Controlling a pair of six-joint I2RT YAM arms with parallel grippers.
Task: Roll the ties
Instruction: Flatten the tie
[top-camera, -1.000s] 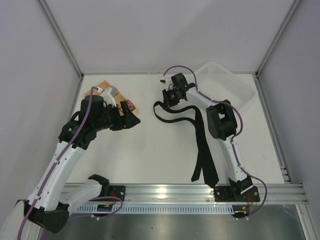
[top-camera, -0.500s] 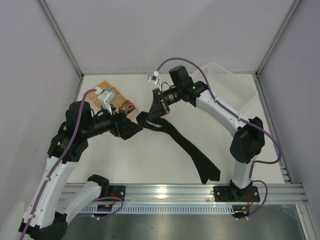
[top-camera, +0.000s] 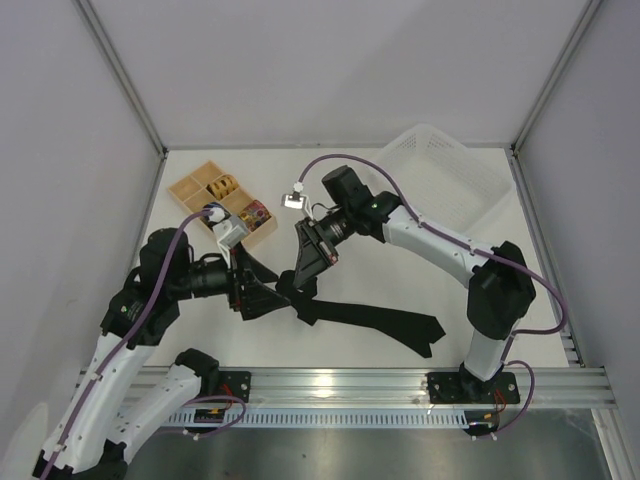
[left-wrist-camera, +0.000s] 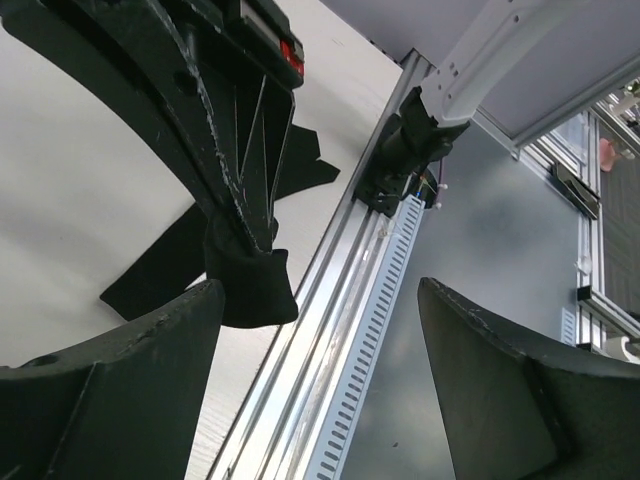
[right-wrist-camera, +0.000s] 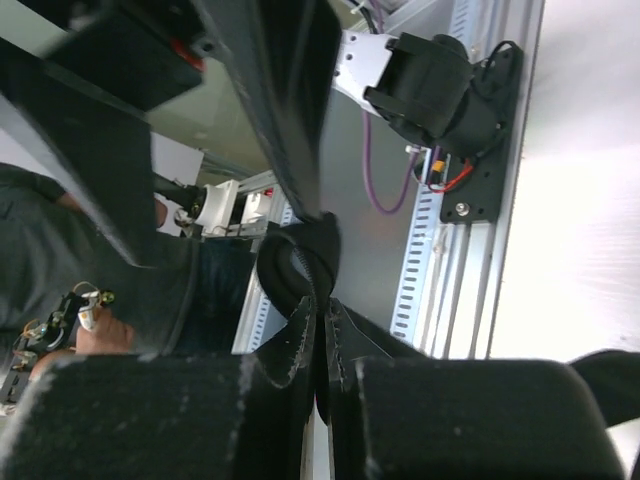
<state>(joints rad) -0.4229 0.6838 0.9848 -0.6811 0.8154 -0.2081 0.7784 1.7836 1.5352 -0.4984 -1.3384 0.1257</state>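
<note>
A black tie (top-camera: 370, 317) lies in a long strip across the front of the table, its pointed wide end (top-camera: 428, 337) to the right. My right gripper (top-camera: 302, 280) is shut on the tie's narrow end and holds it off the table. In the right wrist view the fabric curls into a small loop (right-wrist-camera: 292, 262) just past the closed fingertips (right-wrist-camera: 345, 345). My left gripper (top-camera: 262, 290) stands open just left of that held end, with nothing between its fingers. In the left wrist view the pinched tie end (left-wrist-camera: 252, 285) hangs beside the left finger (left-wrist-camera: 130, 375).
A wooden compartment box (top-camera: 190, 188) with small items sits at the back left. A white plastic basket (top-camera: 450, 180) stands at the back right. An aluminium rail (top-camera: 400, 385) runs along the table's near edge.
My right gripper has carried the tie's end from the back centre toward the front left, dragging the strip across the front. My left gripper has moved nearer and right, up to the held end.
</note>
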